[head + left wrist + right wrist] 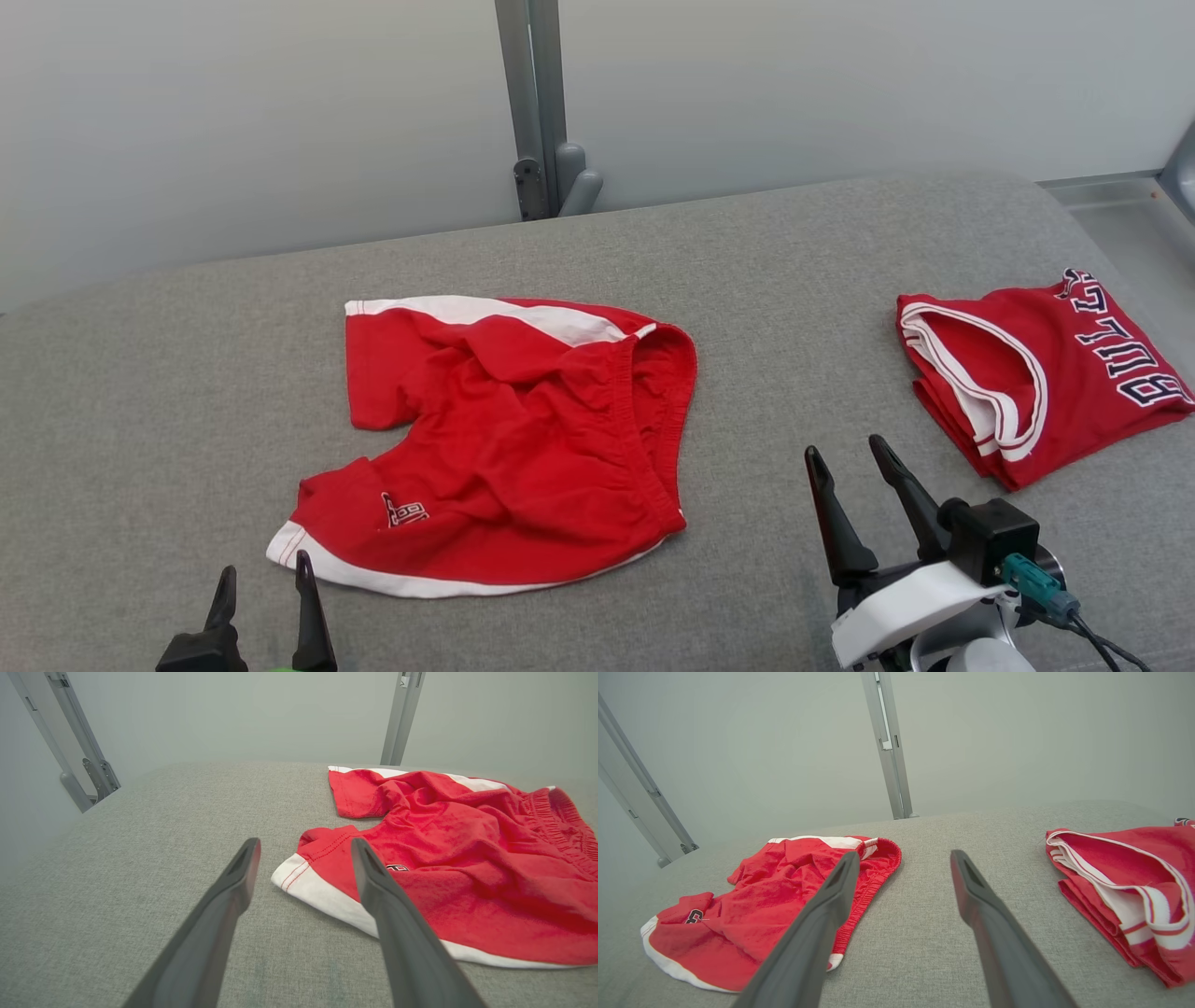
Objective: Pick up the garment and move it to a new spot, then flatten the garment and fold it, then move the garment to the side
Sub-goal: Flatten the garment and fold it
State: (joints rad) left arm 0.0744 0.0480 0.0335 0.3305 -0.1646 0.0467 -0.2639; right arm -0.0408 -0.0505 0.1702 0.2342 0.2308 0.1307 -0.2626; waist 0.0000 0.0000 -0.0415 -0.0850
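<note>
Red shorts (504, 439): soft crumpled knit w/ white trim + gathered elastic waistband, lying rumpled on grey woven tabletop (187, 373). Left fingers (307, 607) & right fingers (833, 523) spread, both empty.

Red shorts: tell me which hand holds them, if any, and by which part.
Neither. The left hand and right hand are open and empty; the red shorts lie loose.

Looks like a lab test booth — grey padded table (187, 373), blank pale walls (233, 121), 2 metal posts (402, 718).

soft even light, faint shadows, sharp focus, wide-angle wrist distortion
</note>
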